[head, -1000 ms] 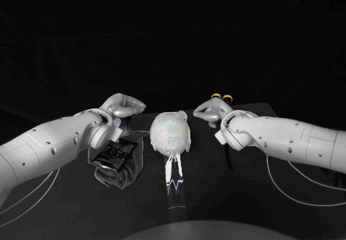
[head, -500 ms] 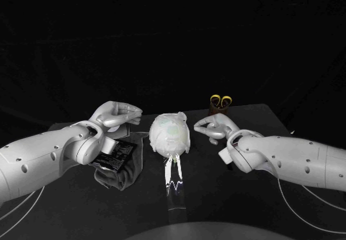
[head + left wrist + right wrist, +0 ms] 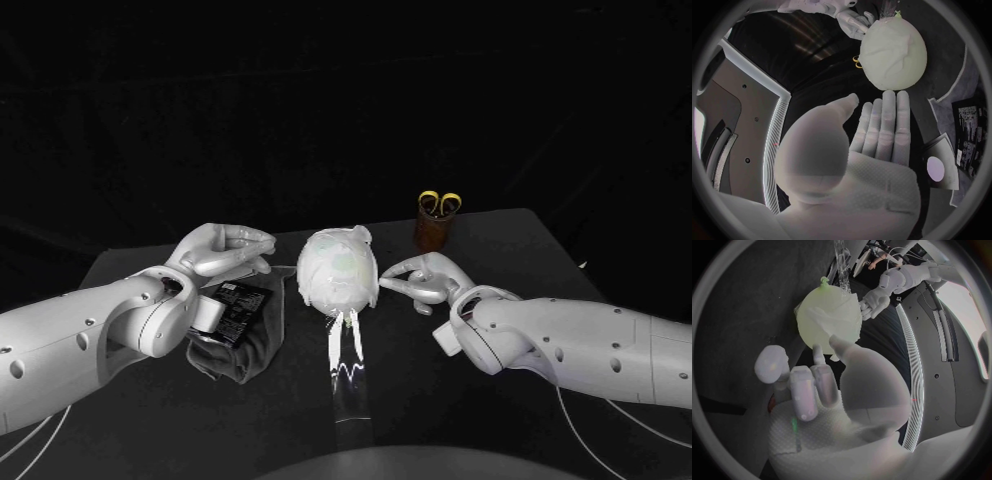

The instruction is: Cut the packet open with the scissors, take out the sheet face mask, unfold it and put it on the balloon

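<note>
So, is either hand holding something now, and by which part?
Nothing is held. The left hand is stretched out and empty beside the pale round balloon wearing the white sheet mask; the right hand holds nothing either.

- The left arm (image 3: 87, 335) comes in low from the left side, and its forearm points forward and inward.
- The left hand (image 3: 224, 250) holds nothing. Its fingers (image 3: 887, 120) lie straight and side by side, with the thumb apart from them.
- The right arm (image 3: 577, 335) comes in from the right side and reaches inward.
- The right hand (image 3: 418, 279) also holds nothing. Its fingers (image 3: 807, 385) are half bent and loose, and the thumb is raised.
</note>
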Controlling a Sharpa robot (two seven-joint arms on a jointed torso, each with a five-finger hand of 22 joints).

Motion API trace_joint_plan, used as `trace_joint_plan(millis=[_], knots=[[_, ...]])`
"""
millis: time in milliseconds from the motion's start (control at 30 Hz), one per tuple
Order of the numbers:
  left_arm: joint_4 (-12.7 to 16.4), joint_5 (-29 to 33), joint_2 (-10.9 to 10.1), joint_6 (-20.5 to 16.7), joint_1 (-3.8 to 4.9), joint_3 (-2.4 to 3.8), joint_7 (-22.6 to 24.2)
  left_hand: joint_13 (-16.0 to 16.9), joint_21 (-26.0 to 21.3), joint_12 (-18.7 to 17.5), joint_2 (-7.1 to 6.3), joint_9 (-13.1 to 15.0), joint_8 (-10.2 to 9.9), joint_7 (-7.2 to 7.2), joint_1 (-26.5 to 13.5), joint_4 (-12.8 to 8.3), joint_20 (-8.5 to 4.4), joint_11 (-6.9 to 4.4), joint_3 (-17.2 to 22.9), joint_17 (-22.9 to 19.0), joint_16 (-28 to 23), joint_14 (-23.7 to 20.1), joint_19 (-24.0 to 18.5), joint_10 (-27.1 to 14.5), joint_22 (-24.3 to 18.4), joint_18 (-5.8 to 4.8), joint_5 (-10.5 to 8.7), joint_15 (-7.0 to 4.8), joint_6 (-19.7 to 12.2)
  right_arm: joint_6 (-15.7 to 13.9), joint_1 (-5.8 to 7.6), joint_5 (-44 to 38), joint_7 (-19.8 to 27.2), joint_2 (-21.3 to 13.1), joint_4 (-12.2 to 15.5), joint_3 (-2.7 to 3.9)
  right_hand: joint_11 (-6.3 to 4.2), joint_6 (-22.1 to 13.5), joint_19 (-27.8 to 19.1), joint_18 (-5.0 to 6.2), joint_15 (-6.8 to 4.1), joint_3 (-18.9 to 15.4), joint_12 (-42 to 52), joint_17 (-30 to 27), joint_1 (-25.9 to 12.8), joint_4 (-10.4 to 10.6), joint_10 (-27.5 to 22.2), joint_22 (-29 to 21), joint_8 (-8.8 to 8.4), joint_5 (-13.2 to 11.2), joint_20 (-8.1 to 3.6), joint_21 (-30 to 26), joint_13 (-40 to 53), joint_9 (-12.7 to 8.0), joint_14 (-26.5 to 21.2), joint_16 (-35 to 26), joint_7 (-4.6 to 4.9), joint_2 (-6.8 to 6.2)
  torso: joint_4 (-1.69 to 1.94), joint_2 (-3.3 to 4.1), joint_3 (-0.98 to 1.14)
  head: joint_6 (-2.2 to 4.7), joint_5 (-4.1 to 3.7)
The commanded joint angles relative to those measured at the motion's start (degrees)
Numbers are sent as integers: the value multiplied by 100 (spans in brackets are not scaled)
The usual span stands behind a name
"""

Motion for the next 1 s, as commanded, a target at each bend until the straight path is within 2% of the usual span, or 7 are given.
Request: trace_joint_plan(millis=[33,300,733,867,933,967,1000], knots=[[50,-42,12,-158,-59,2,-49,11,130,-39,-107,-16,-30,-19,17,43,-44,11,-137,179,272,26,53,54,76,60,15,-23,31,-142,-16,-7,-4,28,0,3,-40,2,57,62,-21,-82,41,1507,-50,22,338,27,-40,11,1,31,1201,-10,599,20,16,-48,5,17,-12,-17,-37],[49,-146,42,-235,-119,1,-100,22,242,-38,-111,-29,-34,-11,83,129,-57,14,-286,374,524,-163,-34,63,151,46,16,-12,37,-154,-32,-16,-41,86,10,3,-45,18,75,57,-24,-164,73,1507,-68,71,356,48,-42,11,0,53,1220,-11,599,20,7,-64,5,-1,-5,-63,-92],[77,-210,73,-328,-138,1,-107,24,277,-38,-100,-32,-28,-11,163,140,-50,16,-320,427,580,-268,-94,61,178,40,17,-5,51,-226,-43,-183,-190,184,-16,4,-184,419,201,31,-135,-250,395,1507,190,87,540,171,119,12,-82,204,1432,41,599,20,-154,72,-1,6,-2,-107,-116],[83,-269,97,-326,-138,1,-113,20,224,-60,-98,-37,-19,8,221,184,8,52,-386,442,529,-586,-317,-12,167,1,18,58,56,-312,-46,-270,-258,232,-27,4,-303,667,296,7,-225,-124,502,1507,515,-82,598,257,248,12,-147,327,1506,89,599,20,-289,197,-1,5,-3,-118,-125],[87,-284,110,-324,-139,1,-114,21,217,-60,-97,-38,-18,11,231,193,19,57,-399,445,526,-622,-348,-23,165,0,16,65,53,-360,-47,-297,-290,253,-37,4,-328,720,312,3,-247,-95,502,1507,576,-120,598,272,279,12,-166,347,1506,102,599,20,-318,221,0,2,-3,-126,-127],[90,-291,116,-323,-139,1,-114,21,215,-60,-96,-39,-18,12,234,195,21,58,-402,446,526,-631,-355,-25,165,0,15,67,53,-387,-47,-309,-309,264,-43,4,-363,793,324,1,-272,-59,502,1507,652,-172,598,280,323,12,-186,359,1506,121,599,20,-359,246,1,1,-3,-127,-128],[93,-298,124,-321,-139,1,-114,22,212,-60,-94,-39,-17,14,241,199,27,60,-409,448,525,-649,-370,-31,165,0,16,71,51,-423,-48,-321,-333,277,-51,4,-446,921,372,-11,-346,56,502,1507,870,-338,598,323,426,14,-244,420,1506,176,599,20,-452,301,2,-1,-3,-132,-132]])
